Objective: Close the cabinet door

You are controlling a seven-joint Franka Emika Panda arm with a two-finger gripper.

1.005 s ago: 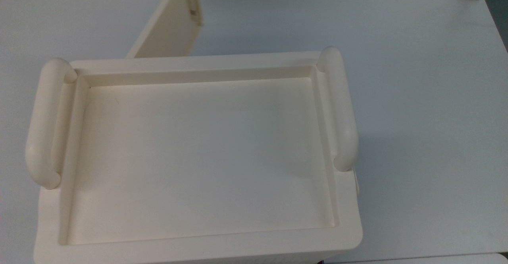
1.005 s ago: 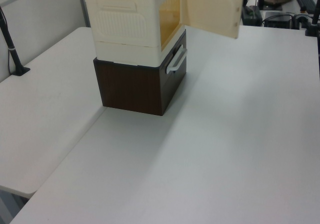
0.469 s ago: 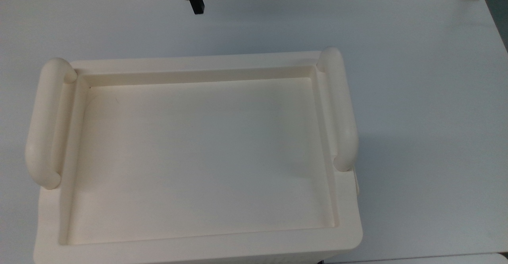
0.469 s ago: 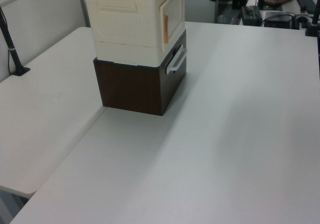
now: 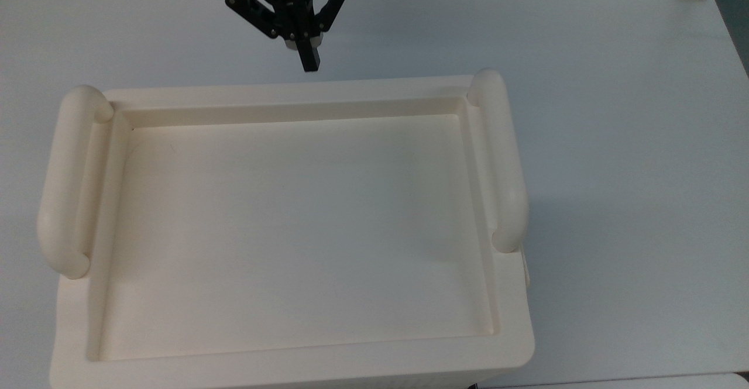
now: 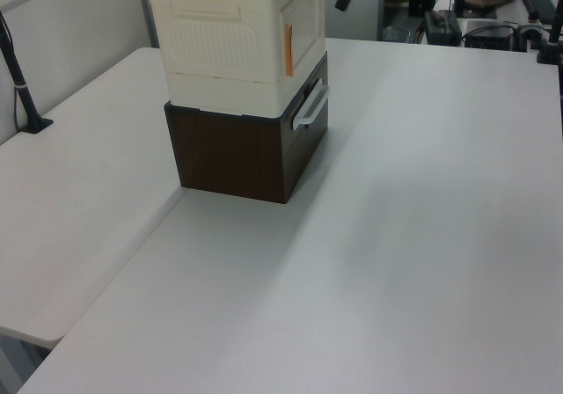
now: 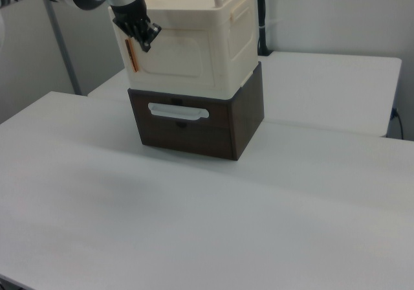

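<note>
The cream cabinet point(image 5: 292, 92) shows its recessed top between two rounded handles. Its cabinet door point(image 6: 304, 25) lies flush against the front face, with an orange-red strip along one edge; in the right view the cabinet door point(image 7: 184, 60) faces the camera. My black gripper point(image 5: 310, 61) is shut, with nothing held, and hangs just off the cabinet's front edge at the top of the top view. In the left view the gripper point(image 6: 343, 1) stands a short gap to the right of the door. In the right view the gripper point(image 7: 146, 41) overlaps the door's upper left corner.
The cabinet sits on a dark brown drawer unit point(image 6: 237, 152) with a white handle point(image 7: 178, 112). Both stand on a wide white table point(image 5: 614, 143). A black pole with a clamp point(image 6: 22, 86) is at the left view's left, and monitors and cables point(image 6: 493, 7) lie beyond the table.
The door, wide open a second ago, has swung shut against the cabinet. The gripper has since moved closer to the cabinet's front.
</note>
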